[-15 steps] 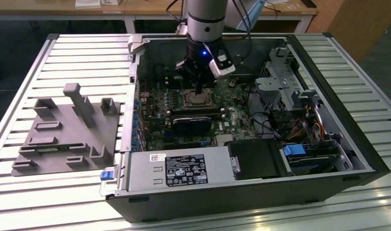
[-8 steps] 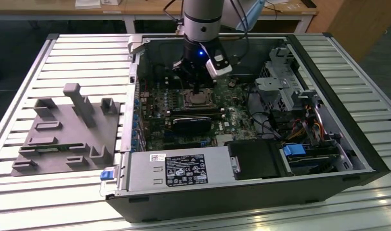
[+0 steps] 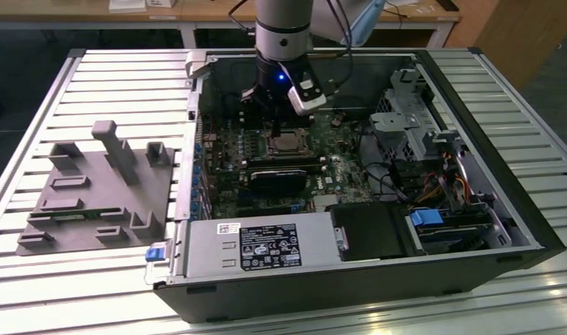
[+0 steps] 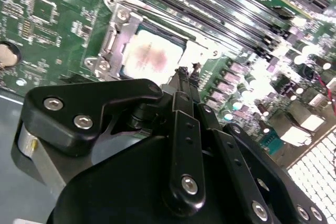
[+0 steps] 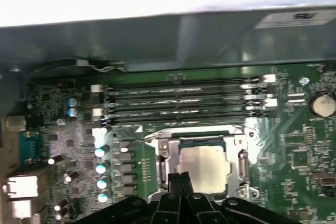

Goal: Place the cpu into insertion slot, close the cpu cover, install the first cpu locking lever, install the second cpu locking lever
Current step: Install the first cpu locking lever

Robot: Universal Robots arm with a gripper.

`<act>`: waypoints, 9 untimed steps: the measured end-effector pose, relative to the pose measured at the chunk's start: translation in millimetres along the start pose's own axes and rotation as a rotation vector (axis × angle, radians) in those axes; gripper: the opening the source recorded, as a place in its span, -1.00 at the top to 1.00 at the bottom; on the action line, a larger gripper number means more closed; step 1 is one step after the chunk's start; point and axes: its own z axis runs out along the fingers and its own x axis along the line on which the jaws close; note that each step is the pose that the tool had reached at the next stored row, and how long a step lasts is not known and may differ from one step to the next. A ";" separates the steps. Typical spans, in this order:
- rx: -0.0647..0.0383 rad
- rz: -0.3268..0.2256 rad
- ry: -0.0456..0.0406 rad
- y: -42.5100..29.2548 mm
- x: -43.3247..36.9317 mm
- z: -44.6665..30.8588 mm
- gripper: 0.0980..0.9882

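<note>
Inside the computer case [image 3: 358, 296], the gripper [image 5: 179, 177], closed and empty, is hovering at the cpu cover [image 5: 239, 149]; pushing here probably needs slow, square contact.

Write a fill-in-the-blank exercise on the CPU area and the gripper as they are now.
1. The cpu sits in the ____.
2. The fingers of the gripper are ____, with nothing between them.
3. Beside the cpu run ____ long black memory slots.
Missing words: insertion slot; shut; four.
</note>
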 end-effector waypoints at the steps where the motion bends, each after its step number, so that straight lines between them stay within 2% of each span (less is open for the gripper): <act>1: 0.000 0.000 0.0000 -0.2 2.6 0.0 0.99; 9: 0.000 0.000 -0.0001 -1.8 21.7 0.1 0.99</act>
